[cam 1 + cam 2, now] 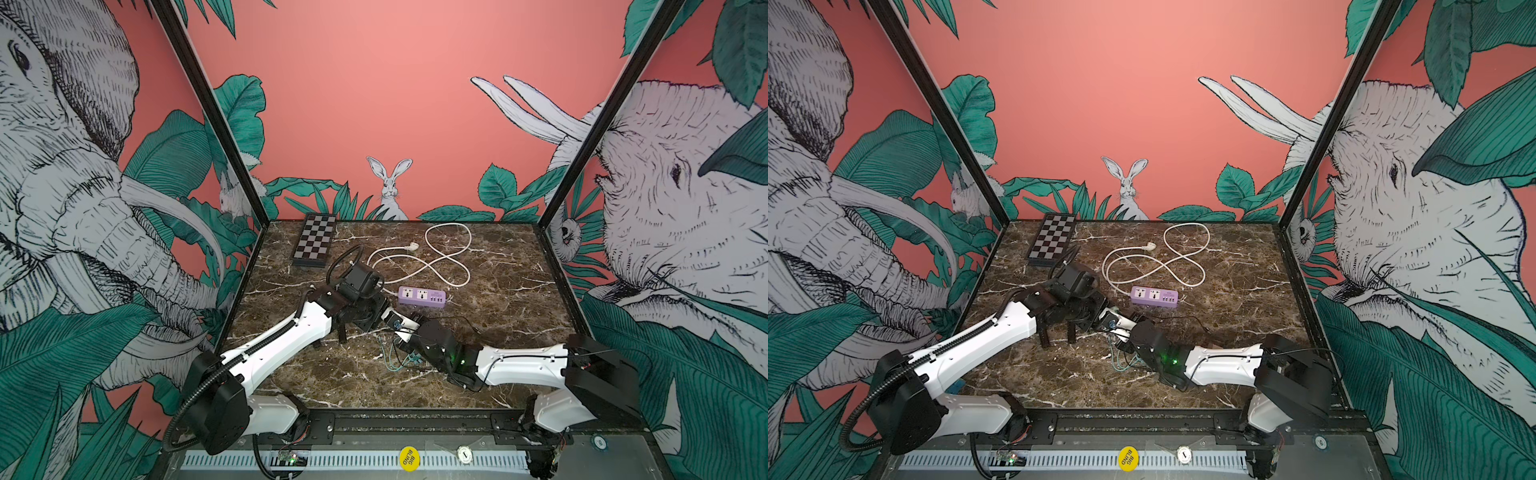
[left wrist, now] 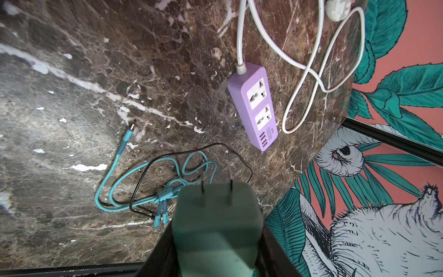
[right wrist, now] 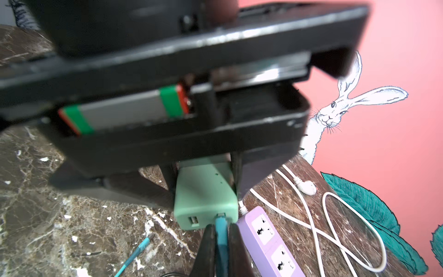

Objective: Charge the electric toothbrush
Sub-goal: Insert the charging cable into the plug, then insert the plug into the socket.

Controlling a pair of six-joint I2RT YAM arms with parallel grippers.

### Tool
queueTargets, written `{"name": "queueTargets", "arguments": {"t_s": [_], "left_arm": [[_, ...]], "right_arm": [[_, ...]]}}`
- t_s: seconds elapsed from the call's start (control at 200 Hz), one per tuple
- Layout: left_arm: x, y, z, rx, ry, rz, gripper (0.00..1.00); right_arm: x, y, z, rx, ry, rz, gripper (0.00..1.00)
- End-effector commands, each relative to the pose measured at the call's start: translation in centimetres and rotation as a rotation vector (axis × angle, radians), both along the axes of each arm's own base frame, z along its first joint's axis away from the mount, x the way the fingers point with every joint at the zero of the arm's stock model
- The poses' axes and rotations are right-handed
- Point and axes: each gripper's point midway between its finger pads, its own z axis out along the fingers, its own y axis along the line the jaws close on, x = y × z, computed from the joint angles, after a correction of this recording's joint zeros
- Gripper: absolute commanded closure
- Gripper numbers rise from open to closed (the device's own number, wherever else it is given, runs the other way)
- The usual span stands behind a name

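Marble table (image 1: 498, 332): dark brown with white veins; all the loose kit lies on it.
Left arm (image 1: 286, 336): reaches in from near left to mid-table, wrist bent down.
Right arm (image 1: 519, 361): comes in from near right, low and almost flat, forearm pointing left at the left wrist.
Chessboard (image 1: 314, 240): far left, out of play.
White cord (image 1: 449, 257): figure-eight at far centre, its wall plug lying loose on the table.
Power strip (image 1: 422, 296): purple, long axis left-right, sockets up, just right and far of both grippers.
Adapter (image 2: 215, 215): green, held off the table, prongs toward the strip, USB ports toward the right gripper.
Teal cable (image 2: 122, 145): heaped just near of the grippers, one head lying free.
Left gripper (image 3: 203, 177): fingers clamped on the Adapter's sides.
Right gripper (image 3: 221, 242): fingers pinching the USB plug (image 3: 221, 227) at an Adapter port; can't tell if it's fully home.
Next move, my read: left arm carries the prongs to a socket; they aim aslant, so the wrist must tip down.
Toothbrush: can't pick it out in any view.
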Motion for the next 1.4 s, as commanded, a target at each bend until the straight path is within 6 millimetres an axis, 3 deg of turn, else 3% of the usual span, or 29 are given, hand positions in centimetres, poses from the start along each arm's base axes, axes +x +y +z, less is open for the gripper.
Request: {"name": "queueTargets", "arguments": {"t_s": [0.0, 0.145, 0.395, 0.595, 0.68, 0.775, 0.875, 0.98, 1.075, 1.18, 1.235, 1.395], "left_arm": [[-2.8, -2.5, 3.1, -0.153, 0.010, -0.111, 1.00], [-2.6, -1.8, 2.9, -0.136, 0.011, -0.089, 1.00], [-1.9, -0.4, 2.9, -0.115, 0.007, -0.044, 1.00], [-1.0, 0.7, 2.4, -0.108, 0.011, -0.013, 1.00], [-0.6, 1.1, 2.0, -0.096, 0.012, -0.008, 1.00], [-0.2, 1.4, 1.6, -0.111, 0.012, 0.000, 1.00], [0.5, 0.8, 1.6, -0.175, -0.020, -0.002, 1.00], [0.9, -0.2, 1.8, -0.244, -0.038, -0.025, 1.00], [1.2, -0.7, 2.5, -0.273, -0.076, -0.050, 1.00], [1.6, -1.1, 3.1, -0.322, -0.116, -0.048, 1.00], [1.7, -1.0, 3.1, -0.337, -0.127, -0.039, 1.00], [1.9, -1.1, 2.8, -0.352, -0.130, -0.052, 1.00]], "right_arm": [[-0.2, 0.1, 1.5, 0.071, -0.001, 0.031, 1.00], [-1.2, -0.1, 2.4, 0.098, 0.011, 0.068, 0.92], [-2.6, -1.3, 3.3, 0.098, 0.014, 0.082, 0.60], [-3.6, -3.0, 4.9, 0.127, 0.042, 0.071, 0.45], [-3.4, -4.2, 6.4, 0.174, 0.088, 0.013, 0.33], [-3.1, -5.4, 8.8, 0.249, 0.210, -0.080, 0.29], [-2.1, -7.3, 11.3, 0.385, 0.344, -0.238, 0.14], [-2.2, -7.0, 13.1, 0.460, 0.476, -0.236, 0.11], [-1.9, -6.2, 13.4, 0.542, 0.667, -0.223, 0.08], [-0.9, -5.4, 12.6, 0.629, 0.884, -0.199, 0.06], [-0.6, -4.9, 12.2, 0.669, 0.959, -0.162, 0.09], [-0.1, -4.9, 10.1, 0.587, 0.942, -0.178, 0.11]]}}
